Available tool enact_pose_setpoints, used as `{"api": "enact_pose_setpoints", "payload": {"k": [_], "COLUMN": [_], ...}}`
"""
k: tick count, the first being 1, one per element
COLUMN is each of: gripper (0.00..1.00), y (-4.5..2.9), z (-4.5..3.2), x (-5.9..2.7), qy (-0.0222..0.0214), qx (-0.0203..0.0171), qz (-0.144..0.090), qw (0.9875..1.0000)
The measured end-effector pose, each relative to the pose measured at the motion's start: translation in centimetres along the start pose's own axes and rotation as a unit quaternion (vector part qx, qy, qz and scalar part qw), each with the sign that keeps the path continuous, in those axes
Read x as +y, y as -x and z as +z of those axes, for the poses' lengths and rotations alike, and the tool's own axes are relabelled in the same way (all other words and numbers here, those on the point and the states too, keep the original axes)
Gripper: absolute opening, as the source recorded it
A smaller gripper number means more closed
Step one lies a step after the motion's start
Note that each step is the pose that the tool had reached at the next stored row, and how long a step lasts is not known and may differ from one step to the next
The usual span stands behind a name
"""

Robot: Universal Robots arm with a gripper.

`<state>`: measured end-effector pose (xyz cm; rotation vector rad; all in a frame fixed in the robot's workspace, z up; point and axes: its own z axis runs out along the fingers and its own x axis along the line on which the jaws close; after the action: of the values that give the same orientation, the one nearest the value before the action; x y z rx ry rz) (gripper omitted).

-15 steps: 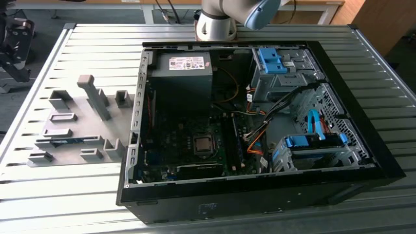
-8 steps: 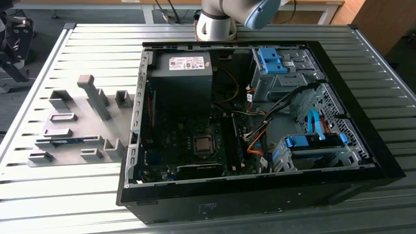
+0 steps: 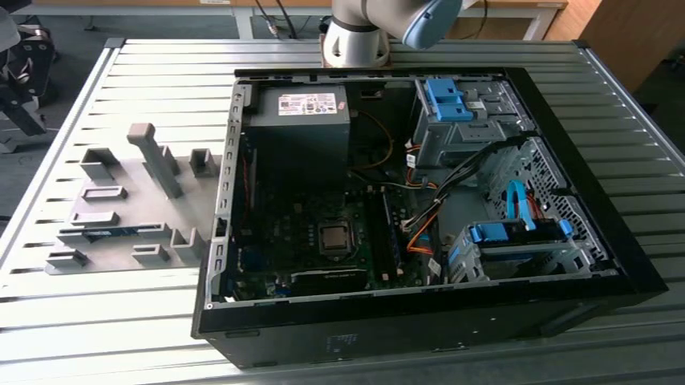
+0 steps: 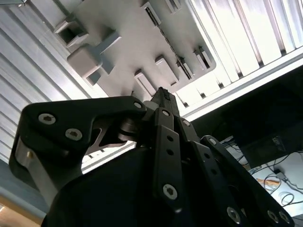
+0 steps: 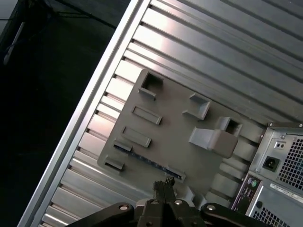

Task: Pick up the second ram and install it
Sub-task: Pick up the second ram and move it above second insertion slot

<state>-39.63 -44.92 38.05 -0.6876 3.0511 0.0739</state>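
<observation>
The second ram (image 5: 147, 162) is a thin blue-green stick lying on edge between two small blocks of the grey holder plate (image 5: 173, 125). In the exterior view the ram (image 3: 112, 233) sits near the plate's front, on the exterior view's left of the open computer case (image 3: 428, 313). My gripper (image 5: 164, 186) hangs well above the plate, its tips close to the ram's end in the picture. The fingers are pressed together with nothing between them. In the second wrist view the gripper (image 4: 163, 94) points at the same plate (image 4: 123, 33).
The plate carries several grey holder blocks, one tall upright (image 3: 160, 160). Inside the case are a power supply (image 3: 305, 132), the CPU socket (image 3: 335, 237), bright-blue drive latches (image 3: 447, 100) and loose cables. The arm's base (image 3: 358, 36) stands behind the case on the slatted table (image 3: 107, 321).
</observation>
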Motion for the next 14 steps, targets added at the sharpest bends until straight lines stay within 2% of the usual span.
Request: {"api": "enact_pose_setpoints", "payload": {"k": [3,6,14], "gripper": [0.11,0.11,0.11], "y": [-0.03,-0.05,-0.18], "z": [0.01,0.02,0.05], "x": [0.01,0.02,0.08], "qy": [0.0006,0.0011,0.0024], "qx": [0.0011,0.0021,0.0044], "qz": [-0.025,-0.049,-0.105], "qw": [0.9997,0.9988,0.9945]}}
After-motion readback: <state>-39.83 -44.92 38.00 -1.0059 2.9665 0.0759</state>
